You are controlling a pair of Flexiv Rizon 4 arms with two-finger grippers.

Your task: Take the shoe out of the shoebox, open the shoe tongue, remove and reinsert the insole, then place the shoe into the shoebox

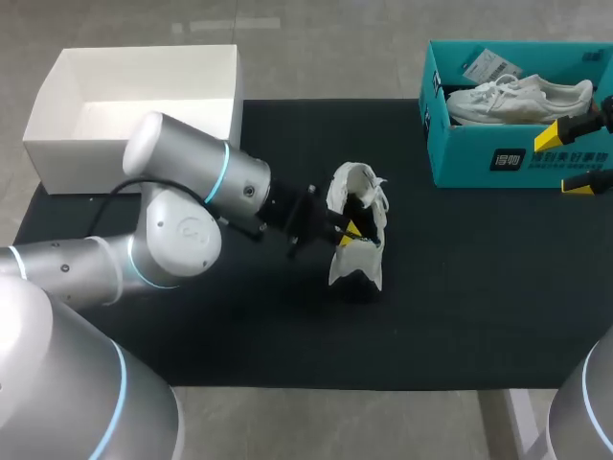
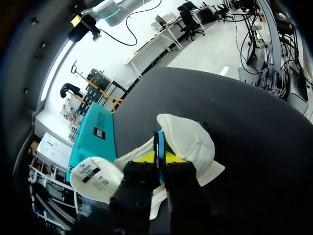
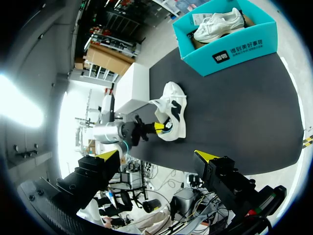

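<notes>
A white shoe (image 1: pixel 356 230) stands on its sole in the middle of the black mat, its opening facing up. My left gripper (image 1: pixel 350 230) is inside that opening. In the left wrist view its yellow tips (image 2: pixel 160 157) are pressed together on a thin blue-edged insole (image 2: pixel 159 142), with the white shoe (image 2: pixel 190 139) around it. A white flap with a printed label (image 2: pixel 95 178) hangs beside the fingers. My right gripper (image 1: pixel 573 158) hovers open by the teal shoebox (image 1: pixel 517 158), holding nothing. From the right wrist view the shoe (image 3: pixel 172 110) is far ahead.
A second white shoe (image 1: pixel 517 99) lies in the teal shoebox (image 3: pixel 230 49) at the back right. A white box lid (image 1: pixel 134 105) stands at the back left, just behind my left arm. Bare black mat (image 1: pixel 479 287) stretches to the front and right of the shoe.
</notes>
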